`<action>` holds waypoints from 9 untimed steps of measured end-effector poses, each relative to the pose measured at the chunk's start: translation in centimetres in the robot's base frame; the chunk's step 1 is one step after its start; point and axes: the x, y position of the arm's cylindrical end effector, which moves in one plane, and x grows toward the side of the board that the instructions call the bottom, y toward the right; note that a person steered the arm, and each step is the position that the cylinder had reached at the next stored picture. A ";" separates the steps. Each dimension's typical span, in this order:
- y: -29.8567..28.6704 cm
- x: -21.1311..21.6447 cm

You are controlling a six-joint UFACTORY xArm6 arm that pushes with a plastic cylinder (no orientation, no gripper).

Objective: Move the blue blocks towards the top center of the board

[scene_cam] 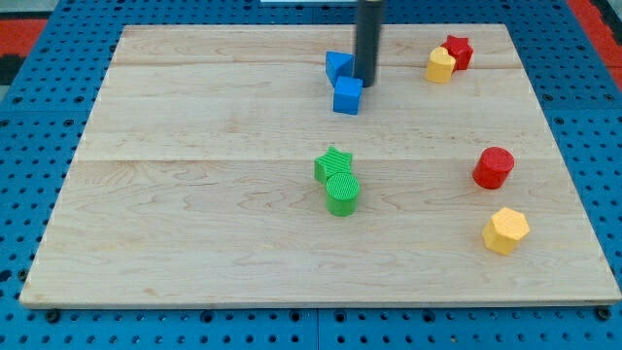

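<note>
The arm's dark rod comes down from the view's top edge, and its tip (365, 84) meets the wooden board (194, 214) near the top centre. The rod is a plain straight stick with nothing to spread or pinch; it holds nothing and simply stands against the blocks beside it.

Two blue blocks sit at the tip. A blue block (338, 66) of unclear, angular shape lies just to the view's left of the tip and slightly above it, seemingly touching the rod. A blue cube (347, 96) lies just below and left of the tip, touching the first blue block or very nearly so; whether it touches the rod cannot be told.

To the view's right of the tip, near the top edge, a yellow block (440, 65) and a red star-like block (458, 51) sit pressed together. Well below the tip, around the board's middle, a green star (333, 162) and a green cylinder (342, 192) touch each other. Far down and to the right stand a red cylinder (494, 167) and, below it, a yellow hexagonal block (505, 230), apart from one another.

The board is pale wood in glued planks with visible seams running across the view. It rests on a blue perforated surface (39, 146) showing on every side, and a patch of red (24, 29) shows at the top left corner.
</note>
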 end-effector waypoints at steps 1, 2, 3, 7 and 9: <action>4.0 4.6; -1.5 6.6; -7.0 4.5; -4.3 1.1; -5.4 -3.9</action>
